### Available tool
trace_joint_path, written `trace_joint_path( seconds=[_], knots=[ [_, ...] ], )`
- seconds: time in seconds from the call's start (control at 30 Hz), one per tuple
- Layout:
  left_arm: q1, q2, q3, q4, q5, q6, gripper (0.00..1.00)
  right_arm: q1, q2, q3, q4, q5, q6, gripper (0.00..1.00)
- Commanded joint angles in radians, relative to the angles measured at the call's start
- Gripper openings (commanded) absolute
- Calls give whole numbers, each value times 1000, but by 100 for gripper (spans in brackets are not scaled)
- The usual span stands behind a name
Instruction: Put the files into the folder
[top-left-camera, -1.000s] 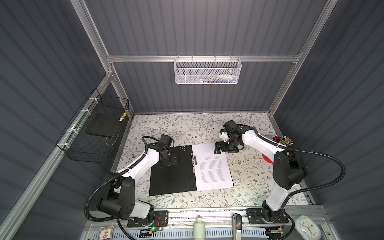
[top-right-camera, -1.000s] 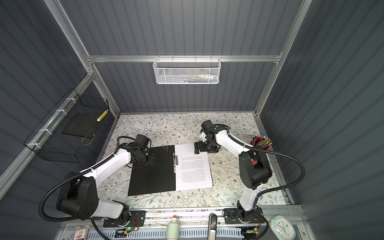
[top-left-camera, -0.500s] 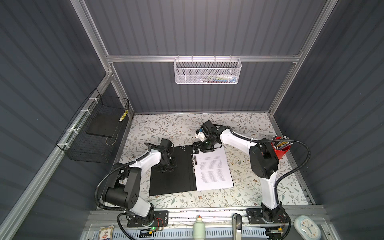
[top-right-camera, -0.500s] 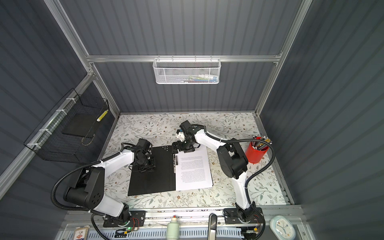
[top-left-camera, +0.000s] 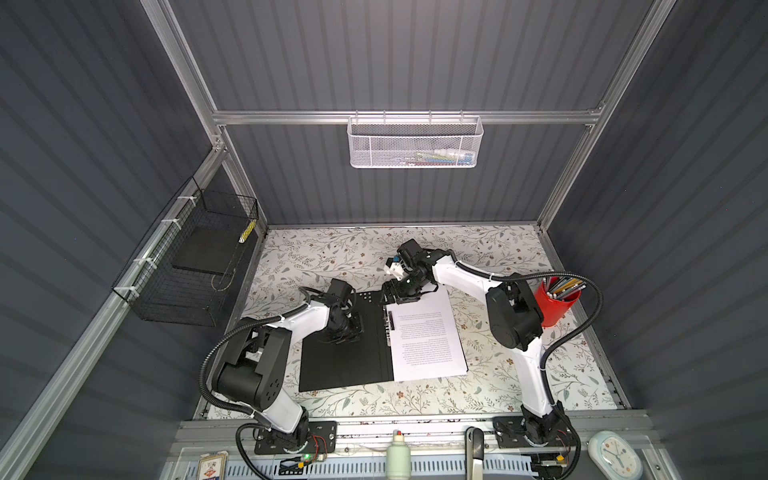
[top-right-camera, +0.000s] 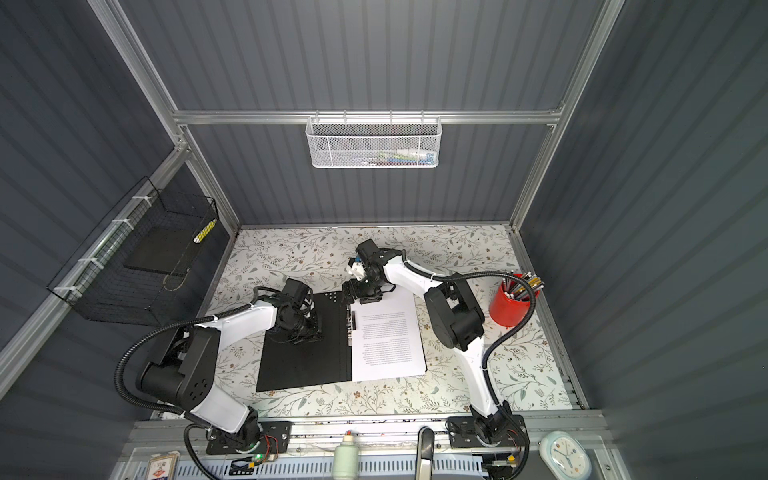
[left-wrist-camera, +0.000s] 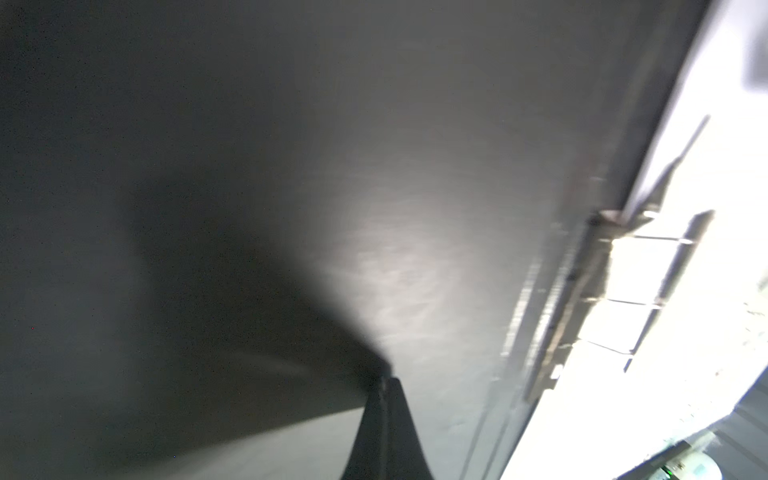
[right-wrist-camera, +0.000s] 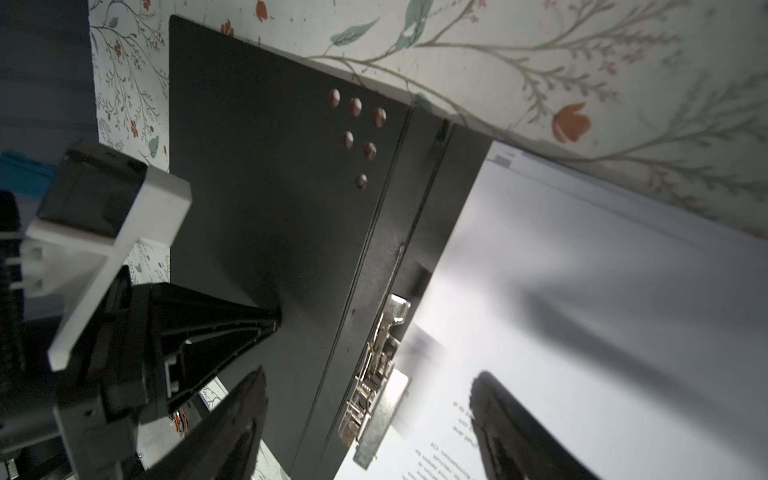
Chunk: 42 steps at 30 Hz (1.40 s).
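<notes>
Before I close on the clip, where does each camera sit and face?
Top views: overhead from the front, looking down on floral-patterned table; left arm, right arm, open black-lined folder, white printed paper sheets.
Left wrist: on left arm, along shut left end effector onto folder's black flap.
Right wrist: on right arm, open right end effector astride silver metal spine clip; left end effector visible.
Shared: both wrist views show clip and sheets.
</notes>
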Motion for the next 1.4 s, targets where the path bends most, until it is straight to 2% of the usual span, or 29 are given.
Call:
trace_joint_path(
  seconds=[0.0,0.37,0.7,0.87,1.1,1.37],
  knots=[
    [-29,86,-56,-19,-36,-44,0,1,35,41,-50,-25,-37,76],
    [-31,56,-50,-67,-78,-49,0,10,77,49,31,-145,-29,64],
    [-31,44,-54,-70,-73,-47,0,12,129,71,43,-135,-18,63],
    [-30,38,-55,-71,-75,-48,0,13,144,75,55,-174,-10,61],
    [-28,36,-46,-74,-72,-54,0,19,113,35,105,-272,-24,57],
    [-18,14,-35,-83,-45,-60,0,31,51,-10,99,-268,-36,53]
  ],
)
